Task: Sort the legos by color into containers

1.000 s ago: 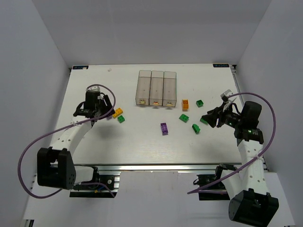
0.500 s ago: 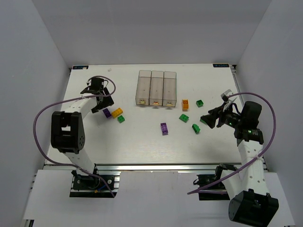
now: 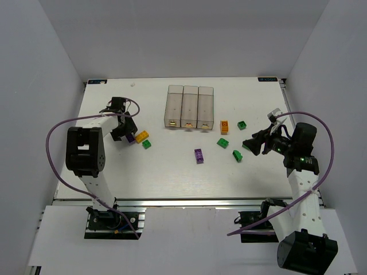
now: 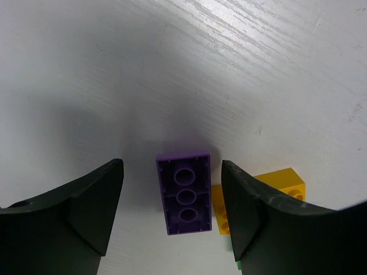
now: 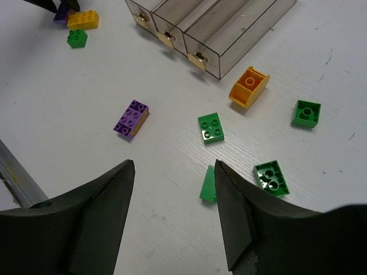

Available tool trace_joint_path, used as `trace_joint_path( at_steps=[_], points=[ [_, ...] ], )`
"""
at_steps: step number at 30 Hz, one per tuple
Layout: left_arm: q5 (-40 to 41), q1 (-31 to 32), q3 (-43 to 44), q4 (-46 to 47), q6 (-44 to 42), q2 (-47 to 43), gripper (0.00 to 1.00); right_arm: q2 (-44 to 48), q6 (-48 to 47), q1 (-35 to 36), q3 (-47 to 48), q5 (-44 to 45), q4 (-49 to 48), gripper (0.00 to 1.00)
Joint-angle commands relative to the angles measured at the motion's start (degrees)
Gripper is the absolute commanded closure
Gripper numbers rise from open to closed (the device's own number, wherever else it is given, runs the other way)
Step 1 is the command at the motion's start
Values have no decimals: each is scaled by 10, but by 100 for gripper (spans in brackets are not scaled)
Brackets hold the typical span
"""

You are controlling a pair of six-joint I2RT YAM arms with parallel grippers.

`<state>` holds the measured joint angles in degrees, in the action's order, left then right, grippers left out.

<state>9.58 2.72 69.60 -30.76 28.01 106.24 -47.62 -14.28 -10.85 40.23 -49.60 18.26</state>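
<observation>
Left claw (image 4: 171, 169): wide, empty, straddling purple brick (image 4: 183, 193).
Brick: left of table (image 3: 172, 172), studs down, yellow brick (image 4: 284, 184) just right.
Handling: judged light, stiff, slick; pinch the 2 long sides.
Right claw (image 5: 174, 172): wide, empty, above green brick (image 5: 209, 184).
</observation>
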Motion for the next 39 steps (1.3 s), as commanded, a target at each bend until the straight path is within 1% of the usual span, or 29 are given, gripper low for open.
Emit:
trace_joint_path(
  at_steps=[1, 4, 5, 7, 8, 10, 11, 13, 15, 16, 18, 19, 20, 21, 22, 23, 24, 25, 26, 28, 30, 31, 32, 33, 34, 35, 37, 38, 39],
  points=[
    [-19, -4, 10, 14, 4, -2, 22, 0, 5, 2, 12, 1, -11, 36],
    [-16, -4, 11, 8, -1, 6, 28, 0, 6, 4, 13, 2, -12, 37],
    [-12, -4, 11, 5, -4, 8, 33, 0, 7, 4, 13, 2, -14, 37],
    [-8, -4, 8, 3, -8, 13, 38, -1, 7, 4, 13, 3, -14, 37],
    [-7, -4, 7, 1, -11, 13, 43, -1, 7, 3, 11, 3, -14, 37],
    [-8, -4, 3, 1, -15, 9, 50, -2, 7, 2, 12, 4, -14, 37],
    [-8, -4, 3, 1, -18, 8, 59, -1, 7, 3, 12, 4, -13, 38],
    [2, -4, 4, -1, -21, -1, 69, -1, 7, 2, 10, 5, -14, 38],
    [11, -4, 5, 0, -28, -33, 80, -1, 7, 3, 10, 5, -16, 39],
    [14, -4, 6, 2, -31, -47, 81, -2, 7, 2, 9, 3, -15, 40],
    [-2, 3, 6, 11, -50, -103, 87, -1, 7, 4, 7, -5, -15, 46],
    [-10, 9, -8, 38, -69, -127, 88, -1, 7, 3, 7, -9, -15, 50],
    [-30, 9, -17, 57, -84, -152, 89, -1, 7, 3, 7, -21, -15, 62],
    [-66, 14, -30, 84, -96, -202, 92, -1, 6, 4, 6, -26, -14, 69],
    [-183, 14, -42, 148, -113, -221, 93, 0, 4, 6, 5, -32, -14, 78],
    [-231, 14, -66, 174, -117, -241, 94, 0, 0, 7, 3, -41, -14, 90],
    [-276, 14, -68, 195, -116, -240, 94, -1, 0, 10, 1, -44, -15, 94],
    [-356, 23, -65, 224, -111, -233, 94, 0, -2, 13, -1, -47, -14, 97],
    [-384, 33, -48, 232, -104, -220, 95, 0, -5, 17, -1, -51, -16, 100],
    [-409, 51, -18, 238, -100, -174, 97, -1, -7, 22, -4, -52, -17, 100],
    [-405, 80, 29, 235, -101, -146, 97, -4, -10, 29, -6, -47, -17, 100],
    [-401, 90, 48, 222, -103, -116, 97, -5, -11, 31, -6, -44, -18, 100],
    [-383, 109, 68, 215, -104, -100, 97, -5, -11, 34, -5, -38, -18, 100],
    [-377, 118, 109, 207, -108, -83, 97, -6, -13, 36, -5, -36, -19, 100],
    [-368, 127, 133, 185, -110, -49, 96, -6, -13, 36, -5, -34, -17, 97],
    [-341, 142, 156, 172, -112, -32, 94, -8, -13, 42, -5, -30, -20, 97],
    [-312, 155, 223, 136, -110, 1, 93, -9, -14, 43, -7, -25, -20, 96],
    [-297, 155, 240, 127, -110, 27, 92, -11, -14, 45, -6, -23, -21, 95],
    [-262, 163, 257, 118, -110, 39, 87, -12, -13, 47, -6, -22, -21, 94]
  ],
)
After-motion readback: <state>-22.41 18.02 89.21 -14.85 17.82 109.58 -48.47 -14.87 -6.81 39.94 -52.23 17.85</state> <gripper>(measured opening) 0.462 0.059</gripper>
